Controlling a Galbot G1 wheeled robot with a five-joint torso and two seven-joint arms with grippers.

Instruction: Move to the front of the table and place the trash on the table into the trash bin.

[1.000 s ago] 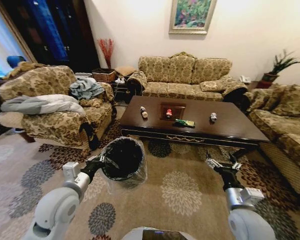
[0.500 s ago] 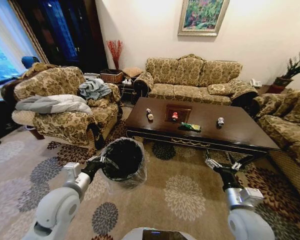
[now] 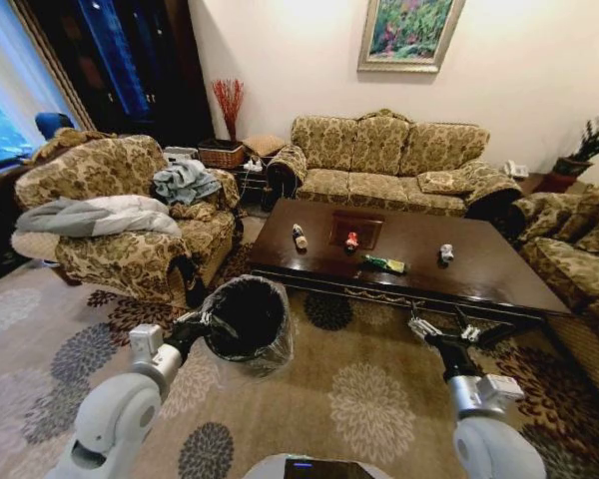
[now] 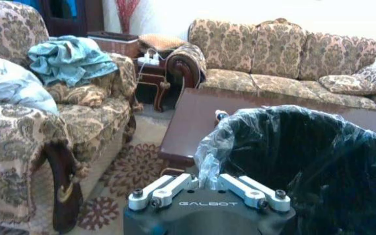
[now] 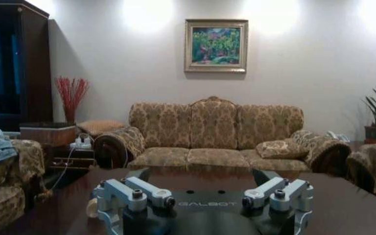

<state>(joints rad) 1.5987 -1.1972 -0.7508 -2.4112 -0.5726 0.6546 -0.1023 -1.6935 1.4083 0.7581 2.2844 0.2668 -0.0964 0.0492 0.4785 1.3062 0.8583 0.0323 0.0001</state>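
Bench (image 3: pixel 479 269): ahead of me, long axis left-right.
Trash bin (image 3: pixel 248 321): near-left, rim clamped in my left end effector (image 3: pixel 202 322).
My right end effector (image 3: pixel 441 330): spread open, empty.
Trash: white bottle (image 3: pixel 299 238), red can (image 3: pixel 351 240), green bottle (image 3: pixel 384 263), silvery can (image 3: pixel 445 253), all farther off, all but the white bottle nearer my right arm.

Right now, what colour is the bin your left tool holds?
Black, lined with a clear crinkly bag: the trash bin, clearest in the head view, gripped at its rim by the left tool.
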